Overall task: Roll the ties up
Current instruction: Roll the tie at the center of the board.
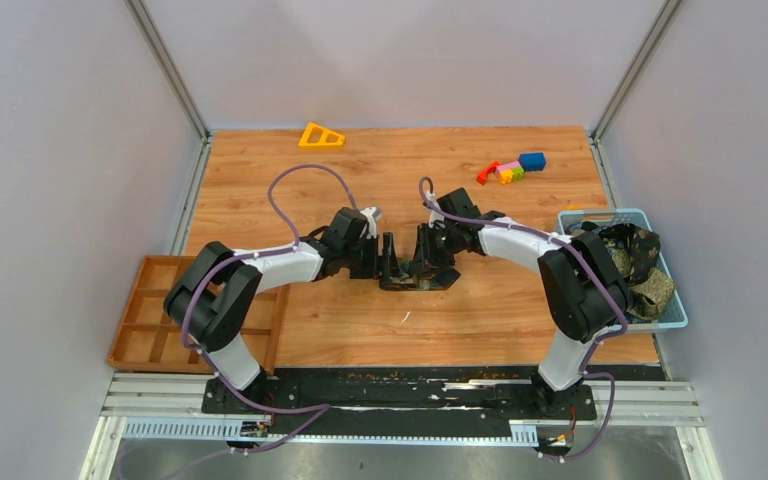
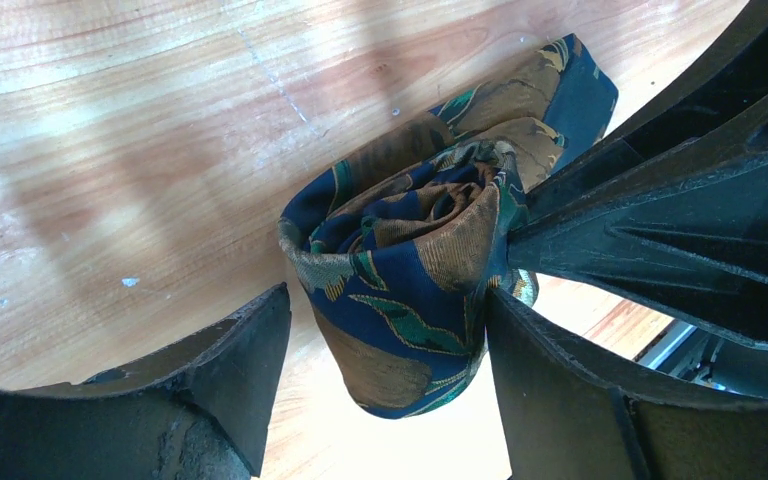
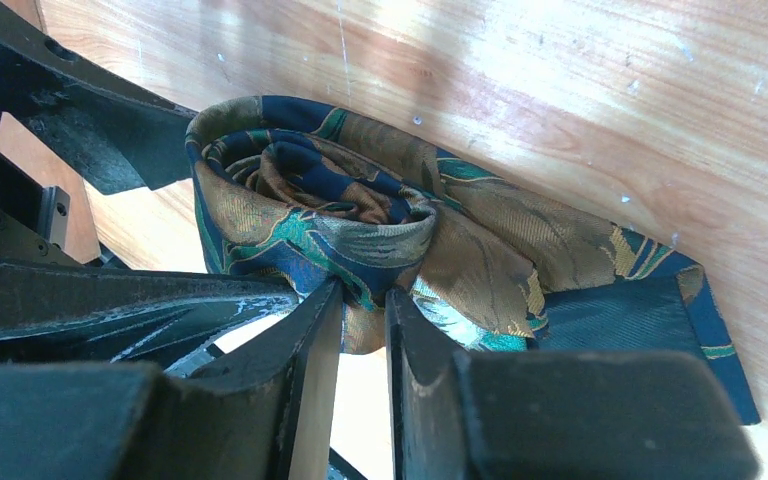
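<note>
One tie (image 2: pixel 410 290), dark blue with gold and teal pattern, is wound into a roll on the wooden table, and its loose tail (image 3: pixel 600 300) lies flat beside it. My left gripper (image 2: pixel 385 300) is open and straddles the roll: its right finger touches the roll and its left finger (image 2: pixel 230 370) stands apart. My right gripper (image 3: pixel 365 292) is shut on the roll's outer layer from the opposite side. In the top view both grippers meet at the table's middle, the left (image 1: pixel 388 262) facing the right (image 1: pixel 430 262). More ties (image 1: pixel 640 265) are heaped in a basket.
A light blue basket (image 1: pixel 675 318) stands at the right edge. A wooden compartment tray (image 1: pixel 145 320) lies at the near left. A yellow triangle toy (image 1: pixel 321 135) and colourful toy blocks (image 1: pixel 510 168) lie at the back of the table.
</note>
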Available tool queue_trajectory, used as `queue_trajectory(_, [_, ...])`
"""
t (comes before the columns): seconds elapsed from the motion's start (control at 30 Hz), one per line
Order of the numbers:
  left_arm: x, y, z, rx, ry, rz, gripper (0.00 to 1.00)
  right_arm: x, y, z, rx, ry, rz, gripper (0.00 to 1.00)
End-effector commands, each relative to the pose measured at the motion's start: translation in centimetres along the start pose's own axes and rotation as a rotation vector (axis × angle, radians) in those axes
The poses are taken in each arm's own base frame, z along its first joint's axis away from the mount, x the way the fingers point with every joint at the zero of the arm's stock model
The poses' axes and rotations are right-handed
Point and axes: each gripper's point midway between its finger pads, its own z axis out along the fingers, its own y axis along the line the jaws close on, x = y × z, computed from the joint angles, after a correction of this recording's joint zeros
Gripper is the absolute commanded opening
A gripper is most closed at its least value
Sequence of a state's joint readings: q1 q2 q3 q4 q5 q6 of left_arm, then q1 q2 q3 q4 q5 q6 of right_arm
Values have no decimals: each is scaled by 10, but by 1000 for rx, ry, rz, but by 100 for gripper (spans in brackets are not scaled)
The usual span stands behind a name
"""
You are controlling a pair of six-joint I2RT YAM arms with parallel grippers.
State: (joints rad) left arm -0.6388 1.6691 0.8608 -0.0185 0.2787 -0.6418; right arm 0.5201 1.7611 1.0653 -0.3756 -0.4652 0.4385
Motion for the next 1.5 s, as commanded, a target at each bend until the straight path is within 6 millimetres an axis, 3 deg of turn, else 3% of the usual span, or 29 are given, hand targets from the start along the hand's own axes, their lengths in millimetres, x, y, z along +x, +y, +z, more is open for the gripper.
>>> queue_trajectory(0.0, [-11, -8, 6, 44, -33, -18, 77, -5, -11, 5, 25, -28, -26, 23])
queue_trajectory(0.2, [-12, -10, 12, 65, -40, -34, 74, -4, -13, 5, 27, -24, -25, 22])
queue_trajectory(0.47, [-12, -11, 19, 77, -29, -28, 54, -7, -12, 2, 28, -29, -29, 22])
queue_trajectory(0.63, [-6, -6, 17, 50, 5, -33, 48, -31, -5, -25, 10, -81, -61, 26])
queue_trajectory(0.77, [1, -11, 12, 66, 48, -31, 47, -52, -13, -43, 27, -127, -56, 28])
queue_trajectory(0.87, [13, -10, 3, 56, 102, -44, 46, -50, -24, -47, 50, -131, -46, 28])
queue_trajectory(1.17, [49, 15, -35, -72, 231, 17, 46, -20, -37, -48, 65, -115, -10, 28])
queue_trajectory(1.33, [59, 22, -60, -126, 293, 74, 46, -16, -33, -45, 56, -110, -8, 28])
queue_trajectory(1.47, [67, 18, -70, -88, 345, 111, 46, -15, -21, -34, 19, -98, -22, 28])
